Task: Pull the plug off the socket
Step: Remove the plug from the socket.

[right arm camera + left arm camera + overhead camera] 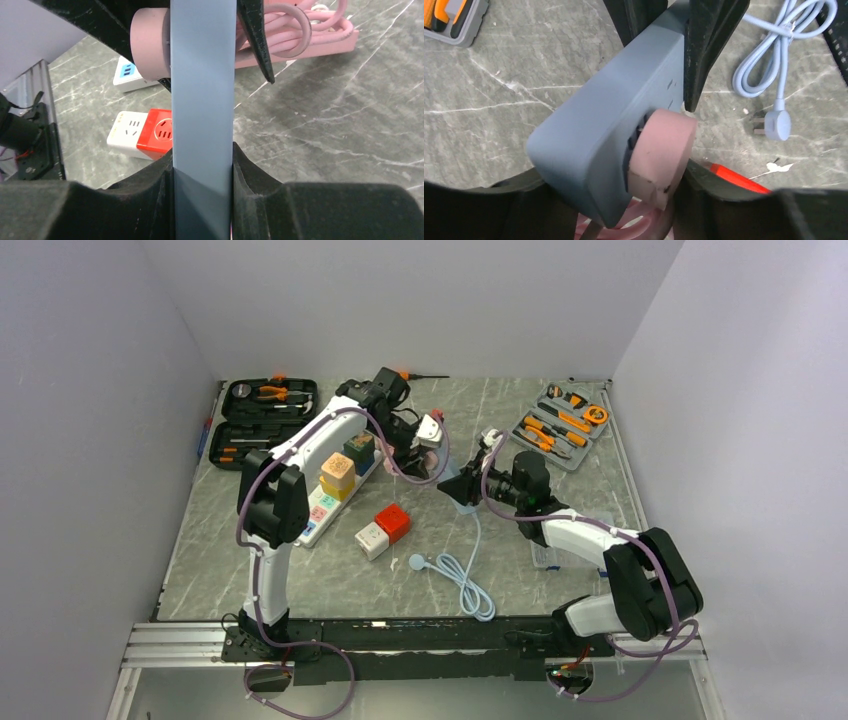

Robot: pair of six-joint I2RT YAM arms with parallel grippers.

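Left wrist view: the left gripper (690,142) has a jaw on either side of the round pink plug (661,150) and the socket's end, though a firm pinch cannot be told. The plug sits partly out of the grey socket (594,145).

Right wrist view: the right gripper (202,170) clamps the socket by its broad faces. The pull could twist or slide the socket out of that grip, or the left fingers could slip off the plug's rounded edge (a shallow hold).

Top view: left of the socket an open black case (240,425) holds pliers and drivers. Right of the socket a grey tray (578,452) holds orange-handled tools.
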